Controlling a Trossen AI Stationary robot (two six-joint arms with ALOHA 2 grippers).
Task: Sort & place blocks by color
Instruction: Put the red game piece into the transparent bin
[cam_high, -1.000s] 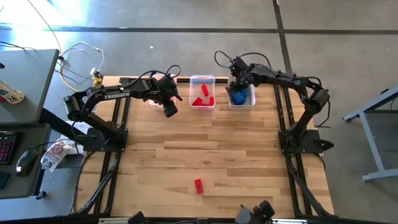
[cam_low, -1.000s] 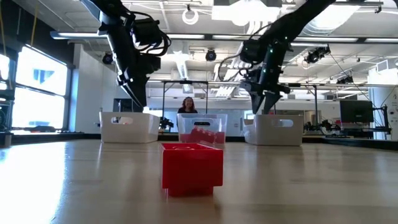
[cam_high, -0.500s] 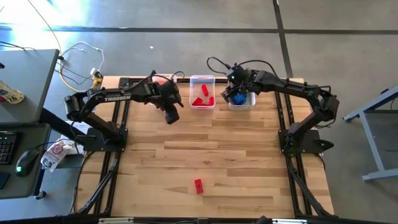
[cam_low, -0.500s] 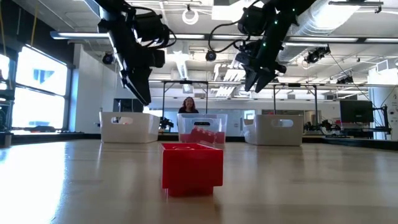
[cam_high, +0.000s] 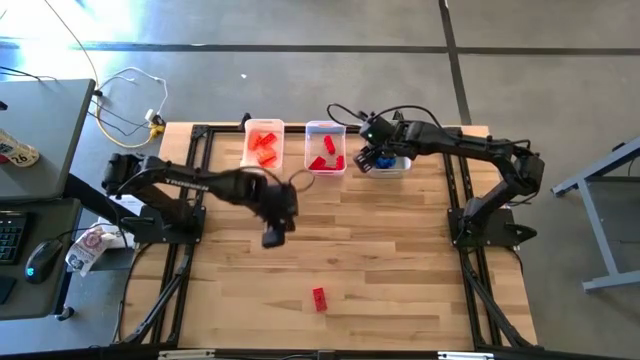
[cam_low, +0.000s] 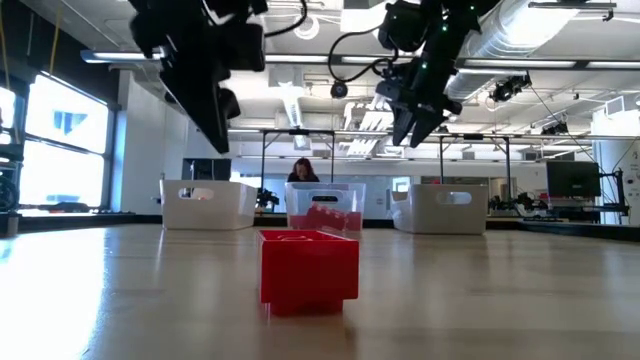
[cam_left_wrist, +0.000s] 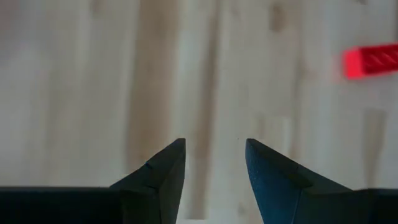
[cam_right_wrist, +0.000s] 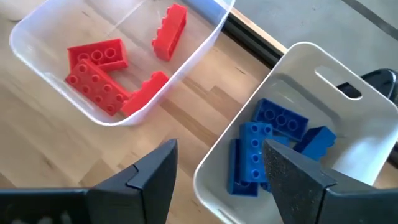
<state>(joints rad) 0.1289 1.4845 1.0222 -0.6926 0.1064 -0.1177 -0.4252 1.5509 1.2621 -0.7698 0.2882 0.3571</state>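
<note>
Since left gripper (cam_high: 272, 237) hangs empty, fingers apart, it should descend squarely over red brick (cam_high: 319, 297) at its 5 o'clock; right gripper (cam_high: 368, 158), also parted, waits by blue-brick bin (cam_high: 403, 168).

Red blocks (cam_right_wrist: 99, 68) in one translucent white bin (cam_right_wrist: 205, 37), blue blocks (cam_right_wrist: 267, 140), orange blocks (cam_high: 264, 146), pale wood table (cam_high: 400, 260)

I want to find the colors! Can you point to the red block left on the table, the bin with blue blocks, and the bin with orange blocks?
red block (cam_high: 319, 298), high view, on its top face.
bin with blue blocks (cam_right_wrist: 323, 71), right wrist view, on its white inner wall.
bin with orange blocks (cam_high: 264, 124), high view, on its far rim.
</note>
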